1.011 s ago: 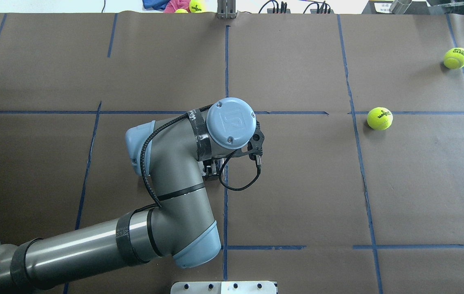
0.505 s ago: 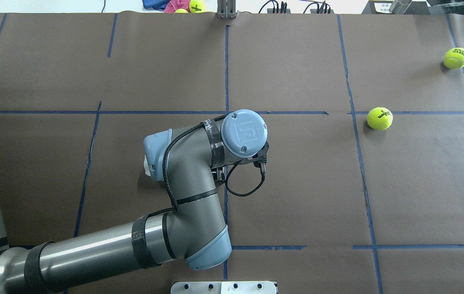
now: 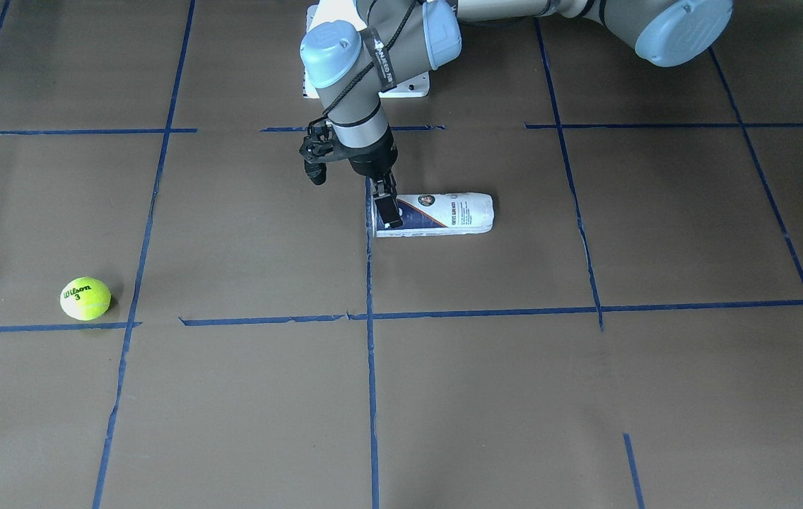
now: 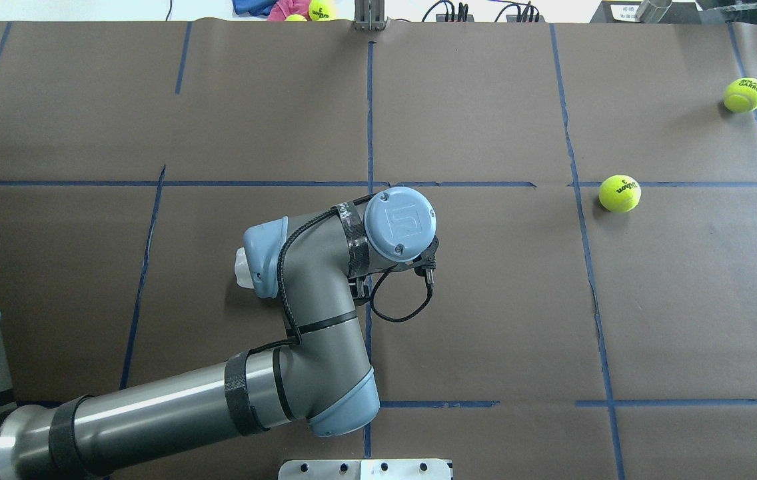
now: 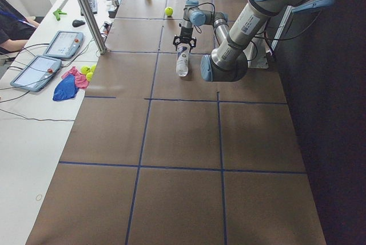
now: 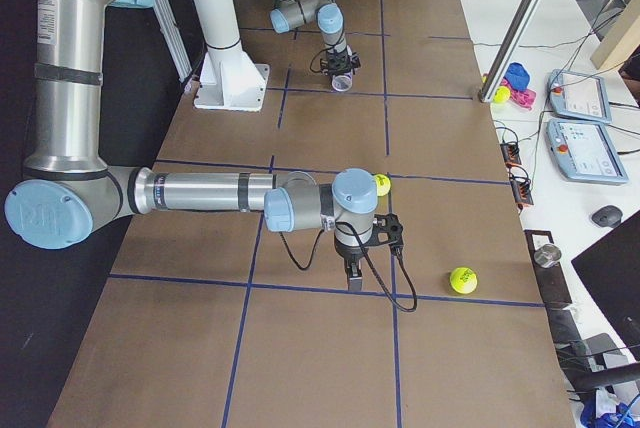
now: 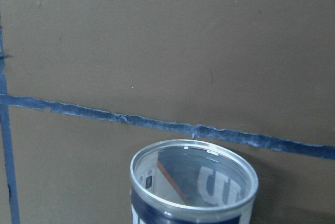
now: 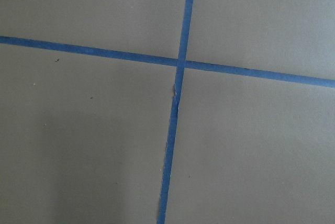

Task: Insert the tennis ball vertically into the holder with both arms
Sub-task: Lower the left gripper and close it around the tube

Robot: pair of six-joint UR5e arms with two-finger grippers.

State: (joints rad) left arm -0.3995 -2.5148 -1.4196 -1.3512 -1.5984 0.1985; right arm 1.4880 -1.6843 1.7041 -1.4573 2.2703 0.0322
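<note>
The holder [image 3: 444, 212] lies on its side in the middle of the table, open end toward the tape line. Its rim fills the bottom of the left wrist view [image 7: 193, 153]. Only its white end peeks out from under the arm in the overhead view [image 4: 240, 267]. My left gripper [image 3: 384, 205] points down over the open end, jaws apart on either side of it. The tennis ball [image 4: 620, 193] marked Wilson 3 rests far off to the right [image 3: 85, 298]. My right gripper [image 6: 350, 281] hangs above a tape crossing near the balls; I cannot tell whether it is open or shut.
A second yellow ball [image 4: 745, 95] lies at the far right of the table. The white pedestal base [image 6: 230, 78] stands at the robot's side. Cloths and more balls [image 4: 285, 8] lie beyond the far edge. A metal post [image 6: 530, 8] and tablets [image 6: 580, 98] stand on the side bench.
My left arm has lowered over the holder and is still moving. The holder's white end now shows beside the elbow. The balls have not moved.
</note>
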